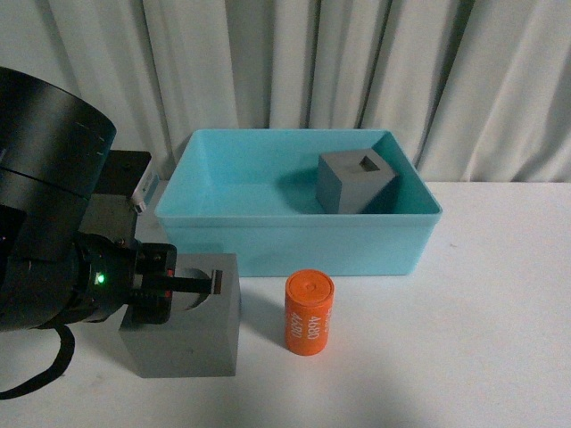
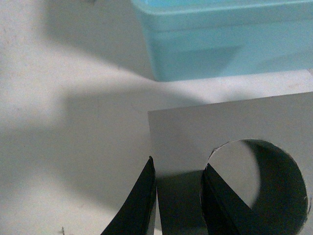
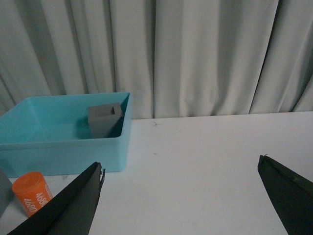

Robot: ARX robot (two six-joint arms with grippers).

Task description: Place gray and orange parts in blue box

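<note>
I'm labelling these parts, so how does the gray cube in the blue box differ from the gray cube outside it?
The boxed cube has a rectangular recess; the outside cube has a round one. The boxed cube lies free inside the blue box; the outside cube stands before it, its wall pinched by the left claw. Both are matte gray.

The left gripper (image 1: 214,283) reaches down at a slant onto the top of the matte gray cube with a round recess (image 1: 183,334), its dark fingertips at the recess. Just right of the jaws, apart from that cube, stands the upright orange cylinder with white lettering (image 1: 309,313). Beyond the jaws sits the shallow turquoise plastic bin (image 1: 299,241). Inside it, further right, a tilted gray cube with a rectangular recess (image 1: 357,181)
</note>
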